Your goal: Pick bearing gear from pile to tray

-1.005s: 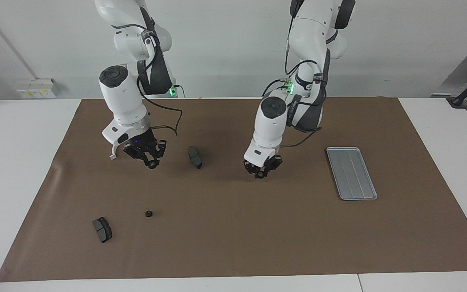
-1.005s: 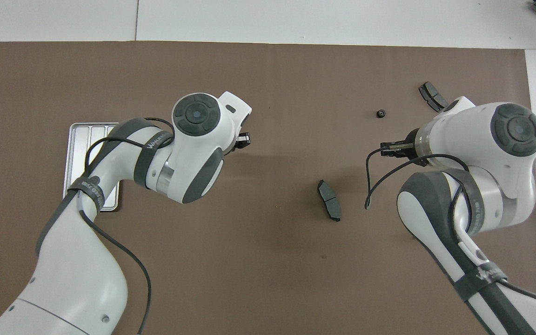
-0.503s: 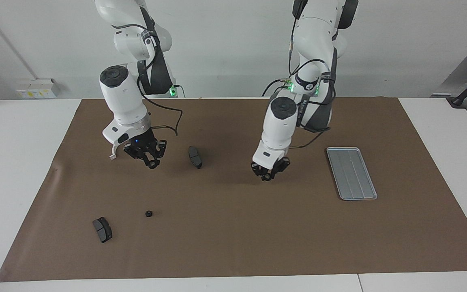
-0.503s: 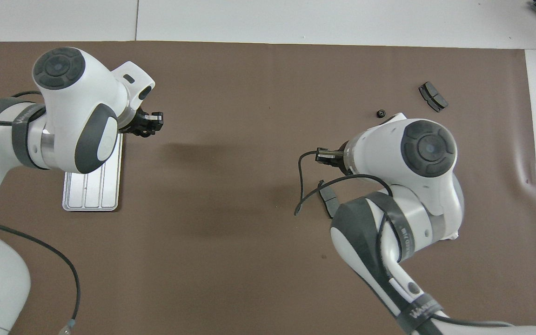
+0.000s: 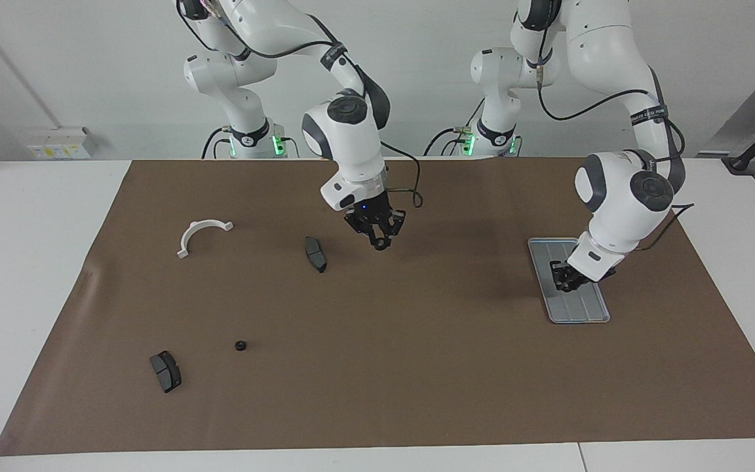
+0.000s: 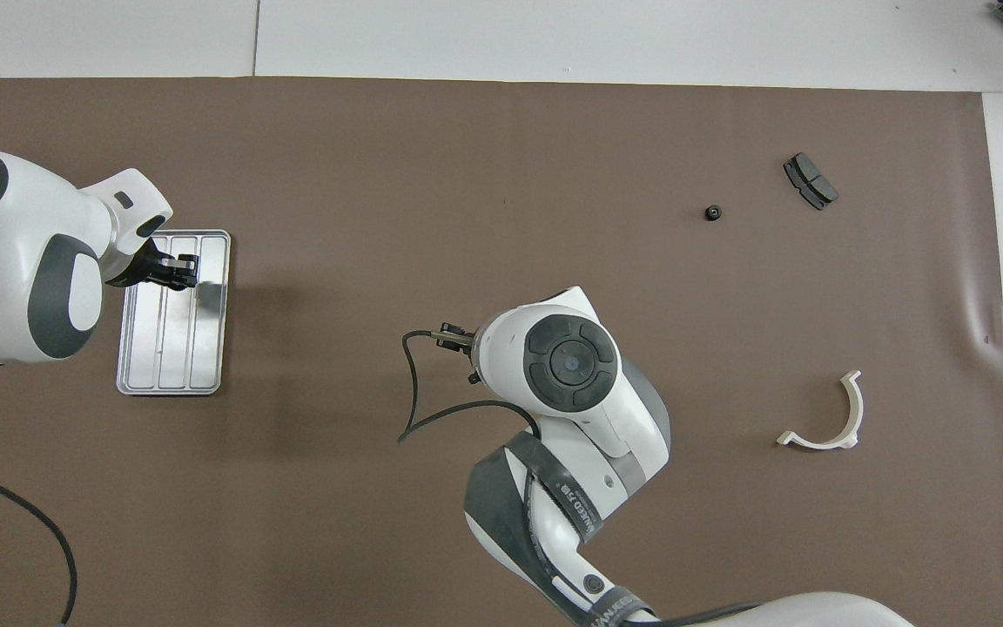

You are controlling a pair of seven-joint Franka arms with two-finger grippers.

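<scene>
on the brown mat (image 5: 417, 393) over the white surface, the left gripper (image 5: 569, 279) now hangs low over the ridged silver-grey metal tray (image 5: 588, 312); a second ago it was over bare mat mid-table. whether its fingers hold anything, i cannot tell. the right gripper (image 5: 378, 244), fingers narrow and empty, has left the white curved bracket (image 5: 202, 234). its arm hides one dark grey brake pad (image 5: 315, 254) from overhead. the small black round gear (image 5: 240, 345) lies well apart from both.
</scene>
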